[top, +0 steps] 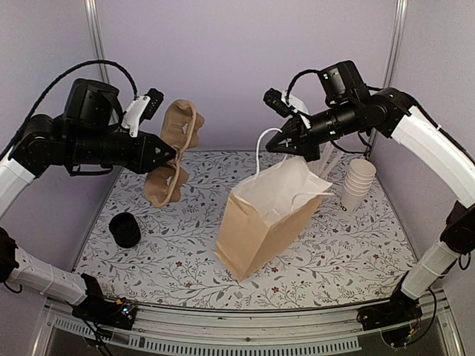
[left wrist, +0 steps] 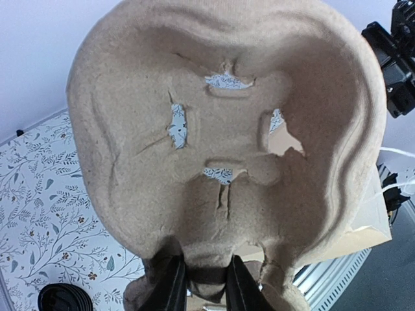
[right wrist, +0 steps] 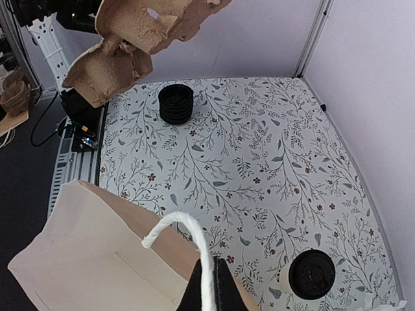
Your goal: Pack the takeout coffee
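Observation:
One takeout coffee cup (right wrist: 311, 275), white with a black lid, stands on the floral table near the back wall; it shows only in the right wrist view. My left gripper (top: 172, 156) grips the rim of a brown pulp cup carrier (top: 178, 130) and holds it up in the air, left of the bag. In the left wrist view the carrier (left wrist: 214, 129) fills the frame, pinched at the gripper (left wrist: 205, 272). My right gripper (top: 276, 144) is shut on the white rope handle (right wrist: 191, 230) of the brown paper bag (top: 256, 230), which stands open and tilted.
A stack of black lids (top: 125, 230) sits at the left of the floral table (top: 334, 259), also seen in the right wrist view (right wrist: 176, 103). A stack of lidless white cups (top: 358, 182) stands at the back right. Walls close in the back and both sides.

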Controlling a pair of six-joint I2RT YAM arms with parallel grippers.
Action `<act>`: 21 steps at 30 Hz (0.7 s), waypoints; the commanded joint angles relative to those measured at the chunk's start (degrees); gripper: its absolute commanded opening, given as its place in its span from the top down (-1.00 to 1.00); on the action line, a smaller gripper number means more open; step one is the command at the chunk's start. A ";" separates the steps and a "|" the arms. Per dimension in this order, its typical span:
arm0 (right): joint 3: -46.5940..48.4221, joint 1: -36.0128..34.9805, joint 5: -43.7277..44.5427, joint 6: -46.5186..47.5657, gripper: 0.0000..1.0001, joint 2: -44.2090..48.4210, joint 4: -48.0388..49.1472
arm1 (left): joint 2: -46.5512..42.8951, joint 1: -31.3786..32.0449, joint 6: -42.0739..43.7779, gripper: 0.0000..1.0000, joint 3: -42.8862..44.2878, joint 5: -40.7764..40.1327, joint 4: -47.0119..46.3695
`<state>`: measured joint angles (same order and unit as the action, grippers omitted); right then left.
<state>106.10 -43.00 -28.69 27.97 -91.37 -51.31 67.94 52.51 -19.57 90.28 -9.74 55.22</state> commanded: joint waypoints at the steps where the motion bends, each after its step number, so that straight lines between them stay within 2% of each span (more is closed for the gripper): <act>1: 3.84 0.04 -1.77 -5.57 1.00 -2.39 2.02 | 1.02 0.66 0.44 0.55 2.45 0.02 -0.62; 5: 5.66 0.03 0.87 -7.57 1.00 -4.59 2.46 | 0.76 0.73 0.16 0.55 3.01 1.27 -1.08; 12: 6.82 0.04 -2.31 -7.69 1.00 -7.98 0.70 | -1.16 1.48 1.65 0.55 2.49 4.21 -6.15; 18: 8.30 0.03 1.85 -7.46 0.41 -10.02 0.87 | -1.56 1.98 8.01 0.55 1.06 11.50 -15.59; 21: 8.91 0.03 5.11 -7.19 0.31 -10.05 1.52 | -1.02 2.03 13.39 0.55 0.20 13.80 -21.10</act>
<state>112.53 -43.07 -27.62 20.84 -101.08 -50.52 67.07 53.56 -13.82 91.55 -1.23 44.01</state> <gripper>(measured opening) 0.323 0.228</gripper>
